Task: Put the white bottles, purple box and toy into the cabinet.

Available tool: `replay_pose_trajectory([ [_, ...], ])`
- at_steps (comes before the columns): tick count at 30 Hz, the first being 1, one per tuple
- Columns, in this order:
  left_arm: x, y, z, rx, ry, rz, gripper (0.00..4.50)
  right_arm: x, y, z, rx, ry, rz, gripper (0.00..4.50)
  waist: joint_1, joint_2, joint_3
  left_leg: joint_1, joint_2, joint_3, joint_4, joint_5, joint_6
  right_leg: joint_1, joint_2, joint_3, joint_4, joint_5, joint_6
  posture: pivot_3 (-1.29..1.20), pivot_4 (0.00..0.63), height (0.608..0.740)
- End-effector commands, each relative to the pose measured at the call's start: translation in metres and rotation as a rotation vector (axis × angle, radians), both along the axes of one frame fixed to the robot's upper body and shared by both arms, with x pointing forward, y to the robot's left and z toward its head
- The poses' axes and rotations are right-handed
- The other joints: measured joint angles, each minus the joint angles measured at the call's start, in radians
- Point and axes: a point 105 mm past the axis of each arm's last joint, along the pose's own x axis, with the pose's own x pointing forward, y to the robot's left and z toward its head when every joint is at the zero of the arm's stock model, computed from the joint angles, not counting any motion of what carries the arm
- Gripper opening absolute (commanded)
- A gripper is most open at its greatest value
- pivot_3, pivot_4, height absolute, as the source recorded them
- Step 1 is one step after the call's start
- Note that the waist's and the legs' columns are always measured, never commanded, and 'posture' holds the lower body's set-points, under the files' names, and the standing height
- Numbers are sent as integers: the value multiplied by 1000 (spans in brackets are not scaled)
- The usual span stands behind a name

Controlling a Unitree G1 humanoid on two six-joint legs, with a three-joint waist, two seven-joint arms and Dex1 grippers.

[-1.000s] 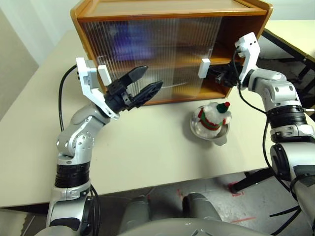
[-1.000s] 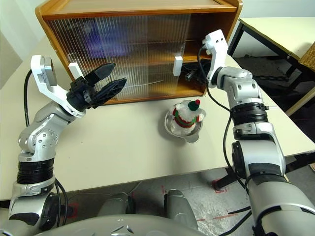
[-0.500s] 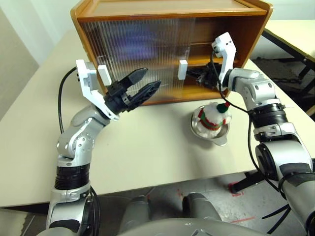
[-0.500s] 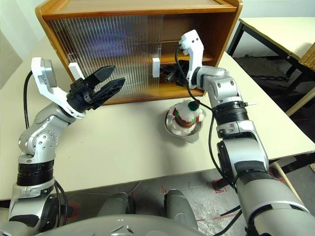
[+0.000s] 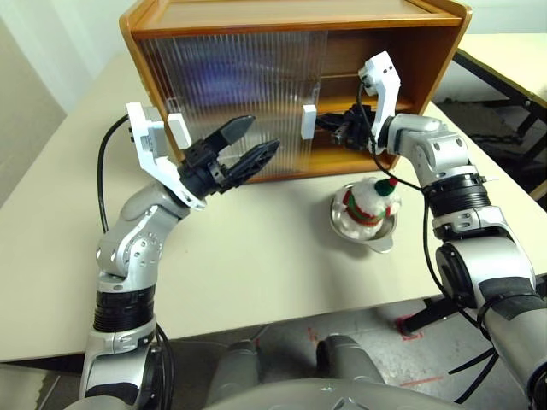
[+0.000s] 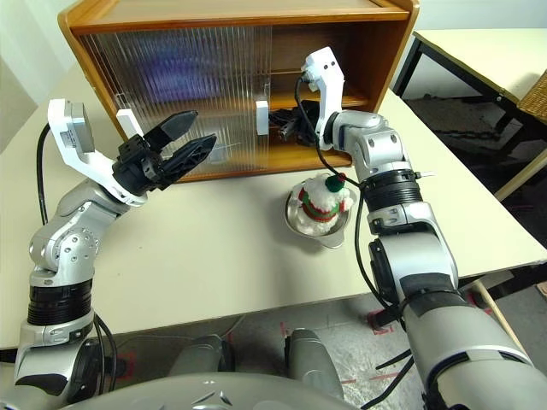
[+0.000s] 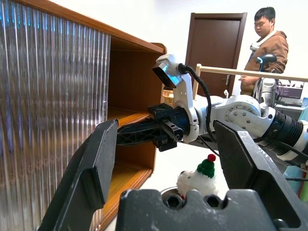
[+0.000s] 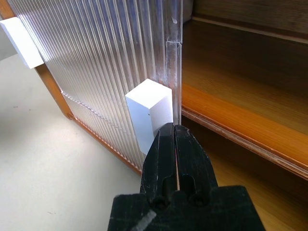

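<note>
Beige tabletop [image 5: 256, 265] carries the wooden cabinet [image 5: 291, 17], and the toy [image 5: 369, 203] sits in a metal bowl [image 5: 376, 238] before its open right side. Left gripper [image 5: 249, 143] hovers with fingers spread before the ribbed door [image 5: 231, 94]. From the right wrist, the right gripper [image 8: 174, 132] is closed, its tips against the white handle [image 8: 147, 113]. From the left wrist, a person [image 7: 267, 43] stands behind.

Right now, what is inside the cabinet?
In the open right part of the cabinet, a bare wooden shelf shows. Behind the ribbed sliding doors a purple blur shows; anything else there is covered.
</note>
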Motion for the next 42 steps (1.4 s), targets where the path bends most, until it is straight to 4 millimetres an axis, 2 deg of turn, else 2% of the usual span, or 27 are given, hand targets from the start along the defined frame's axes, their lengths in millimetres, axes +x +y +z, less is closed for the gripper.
replay_pose_trajectory([
  [1, -1, -1, -1, -3, 0, -13, 4129, -1, -20, 6, -22, -37, -30, 0, 2, 0, 0, 0, 0, 0, 0, 0, 0, 0, 0, 0, 0, 0, 0, 92, 0, 740],
  [6, 0, -4, -3, -1, 4, -34, 4112, -7, -54, 10, -44, -59, -95, 0, 20, 0, 0, -1, -1, 0, 0, 0, 0, 0, -1, 0, -1, 0, 1, 72, 0, 740],
  [8, -1, -5, -3, 1, 7, -40, 4165, -10, -61, 10, -49, -71, -107, 0, 23, 0, 0, -1, -1, 0, -1, 0, 0, 0, -1, 0, -2, -1, 1, 67, 0, 740],
  [11, -1, -4, -6, 12, 9, -43, 4478, -18, -73, 17, -14, -135, -141, 712, 23, 0, 0, -1, -1, 0, -1, 0, 1, 0, -1, 0, -2, -1, 1, 61, 0, 740],
  [16, -1, -2, -8, 23, 12, -40, 4500, -37, -87, 24, 51, -226, -172, 2499, 22, 0, 0, -1, -1, 0, -1, 1, 2, 0, -1, 0, -2, -2, 1, 48, 0, 740],
  [21, 0, -1, -9, 26, 16, -39, 4500, -59, -104, 19, 98, -233, -232, 4391, 23, 0, 0, -1, -1, 0, 0, 1, 2, 1, -1, 0, -2, -3, 3, 36, 0, 740],
  [27, 1, -1, -9, 25, 19, -44, 4500, -94, -114, 9, 113, -231, -254, 4451, 22, 0, 0, 0, 0, 0, -1, 1, 1, 1, -1, 0, -2, -5, 5, 14, 0, 740],
  [32, 3, 0, -9, 26, 19, -46, 4500, -121, -112, 2, 140, -217, -241, 4451, 19, 0, 0, 0, 0, 1, 0, 0, 0, 1, -1, 0, -2, -5, 5, 5, 0, 740],
  [38, 3, -2, -8, 22, 22, -50, 4500, -149, -108, -26, 174, -201, -264, 4451, 21, -1, 0, 0, 0, 0, 0, 0, 0, 1, -1, 0, -3, -5, 5, 4, 0, 740],
  [42, 3, -2, -7, 21, 21, -48, 4500, -159, -111, -43, 204, -194, -308, 4451, 19, -1, 0, 0, -1, 1, 0, 0, -1, 2, -1, 0, -3, -6, 4, 7, 0, 740],
])
